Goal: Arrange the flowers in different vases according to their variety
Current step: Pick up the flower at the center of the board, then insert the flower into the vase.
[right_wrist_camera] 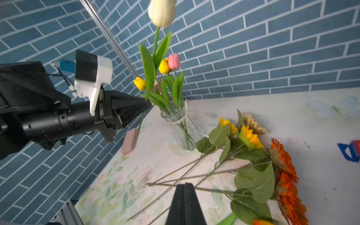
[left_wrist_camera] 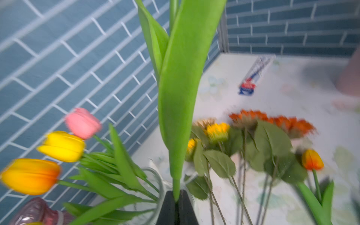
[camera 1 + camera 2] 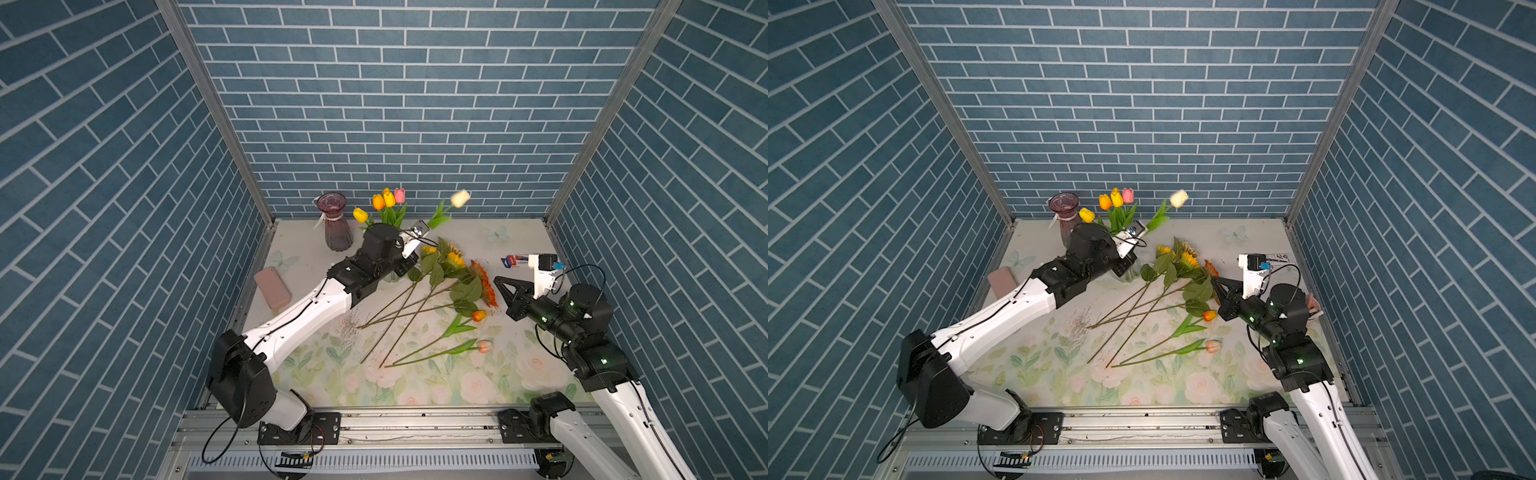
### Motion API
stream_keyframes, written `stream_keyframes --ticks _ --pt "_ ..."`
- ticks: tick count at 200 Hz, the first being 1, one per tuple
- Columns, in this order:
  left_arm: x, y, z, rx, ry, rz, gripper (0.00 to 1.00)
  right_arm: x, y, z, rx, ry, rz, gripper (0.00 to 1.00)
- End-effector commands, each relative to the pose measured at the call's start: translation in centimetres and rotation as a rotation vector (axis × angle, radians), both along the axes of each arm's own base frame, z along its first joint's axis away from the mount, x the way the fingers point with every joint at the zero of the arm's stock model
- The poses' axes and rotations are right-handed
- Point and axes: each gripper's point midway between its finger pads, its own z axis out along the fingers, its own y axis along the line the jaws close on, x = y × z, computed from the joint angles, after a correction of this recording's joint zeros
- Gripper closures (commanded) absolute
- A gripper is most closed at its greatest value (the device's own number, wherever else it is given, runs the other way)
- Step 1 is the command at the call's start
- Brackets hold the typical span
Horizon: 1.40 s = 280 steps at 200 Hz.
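Getting the cream tulip (image 3: 460,198) into the clear vase (image 1: 181,126) looks to be the step in hand. The left end effector (image 2: 176,195) is clenched on the tulip's stem just under the leaves. The flower leans well over to the right, its bud against the back wall, to the right of the four tulips (image 3: 388,199) already in that vase. In the right wrist view the foot of the stem hangs below the jaws and outside the glass, on the side of the pink case (image 1: 128,141), not over the mouth.

To do it well, lift first until the stem foot is above the rim, then carry it sideways over a gap among the seated stems and lower it straight. The flared neck should guide the foot in, but the glass looks light, and a push against its rim could tip it. Let go only once the stem sits deep inside, or the bud's weight may topple it out.

The right end effector (image 1: 184,186) is clenched and empty, hovering beside the orange heads of the sunflowers (image 3: 455,259) lying on the bench (image 3: 519,232), near an orange tulip (image 3: 478,315) and a pink tulip (image 3: 484,346). The purple vase (image 3: 336,230) at the back stands empty
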Motion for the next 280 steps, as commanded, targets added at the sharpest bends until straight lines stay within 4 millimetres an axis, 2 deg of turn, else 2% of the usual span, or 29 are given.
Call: stream_keyframes --ticks 1,36,59,78,120,175,197,280 --pt "0.4 -0.6 6.2 -0.206 -0.126 -0.046 1.0 -1.7 0.8 2.8 0.025 -0.186 0.086 1.0" --pt "2.4 -0.2 9.9 -0.344 -0.203 -0.071 1.0 -4.0 1.7 4.1 0.027 -0.305 0.193 1.0" --pt "3.3 -0.4 10.8 -0.42 -0.243 -0.091 1.0 -4.5 2.0 4.3 0.017 -0.329 0.228 1.0" --pt "4.1 -0.3 10.6 -0.467 -0.274 -0.089 1.0 -4.5 2.2 4.1 0.008 -0.329 0.244 1.0" --pt "6.2 0.4 8.8 -0.509 -0.297 -0.056 1.0 -4.0 2.5 3.5 -0.001 -0.305 0.252 1.0" --pt "8.9 2.7 5.2 -0.544 -0.29 0.046 1.0 -3.4 2.7 3.0 -0.005 -0.283 0.252 1.0" --pt "9.9 3.0 3.6 -0.554 -0.271 0.063 1.0 -3.1 2.8 2.8 -0.006 -0.272 0.252 1.0" --pt "11.3 2.9 -1.5 -0.529 -0.137 0.12 1.0 -2.1 2.9 2.0 -0.013 -0.236 0.245 1.0"
